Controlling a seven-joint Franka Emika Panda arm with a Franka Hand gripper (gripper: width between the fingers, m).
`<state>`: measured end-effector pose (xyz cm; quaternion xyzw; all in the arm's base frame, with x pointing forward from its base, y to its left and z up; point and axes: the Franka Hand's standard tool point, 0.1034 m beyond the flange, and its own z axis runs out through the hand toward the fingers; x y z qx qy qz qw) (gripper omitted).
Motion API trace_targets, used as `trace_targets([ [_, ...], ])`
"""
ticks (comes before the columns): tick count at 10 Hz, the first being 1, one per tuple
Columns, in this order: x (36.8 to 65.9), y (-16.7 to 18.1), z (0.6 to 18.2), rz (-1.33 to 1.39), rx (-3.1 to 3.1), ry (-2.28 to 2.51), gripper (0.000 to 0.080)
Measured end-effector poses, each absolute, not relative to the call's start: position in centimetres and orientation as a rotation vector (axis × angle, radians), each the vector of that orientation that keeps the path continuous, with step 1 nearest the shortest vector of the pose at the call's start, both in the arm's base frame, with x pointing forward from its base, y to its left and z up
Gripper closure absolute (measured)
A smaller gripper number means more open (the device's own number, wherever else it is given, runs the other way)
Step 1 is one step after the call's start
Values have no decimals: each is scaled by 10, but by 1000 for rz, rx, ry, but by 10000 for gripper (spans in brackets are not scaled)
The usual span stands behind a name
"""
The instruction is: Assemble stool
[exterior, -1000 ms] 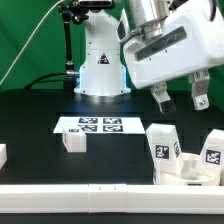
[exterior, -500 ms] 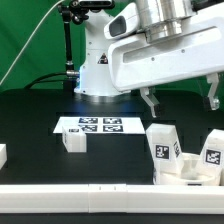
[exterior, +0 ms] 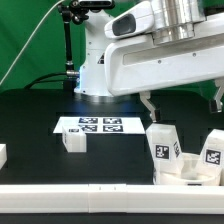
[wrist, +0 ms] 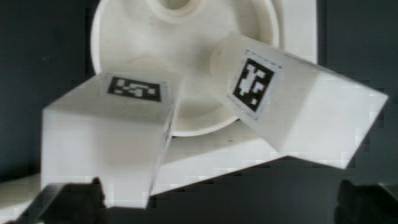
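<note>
Fingers (exterior: pixel 149 104) spread wide, holding nothing, above two upright tagged legs (exterior: pixel 164 150) at the rim of the round seat (wrist: pixel 178 40) — third leg (exterior: pixel 72 139) rests on the desk (exterior: pixel 30 120) beside the marker board (exterior: pixel 92 125).

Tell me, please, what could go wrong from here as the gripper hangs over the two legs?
1. The open gripper hangs above two legs standing close together in the exterior view. Coming down, a finger might knock the wrong one.
2. In the wrist view both look tilted over the seat, so a grasp might slip or shove the seat.
</note>
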<state>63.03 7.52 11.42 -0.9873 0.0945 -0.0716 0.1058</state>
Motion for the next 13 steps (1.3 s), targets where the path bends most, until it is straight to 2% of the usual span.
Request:
trace_targets([
  [3, 631, 73, 114, -240, -2940, 16, 150],
  [7, 630, 70, 112, -285, -2929, -870, 150],
  [11, 631, 62, 111, -284, -2859, -1182, 150],
  [13, 625, 60, 101, -259, -2854, -1191, 150],
])
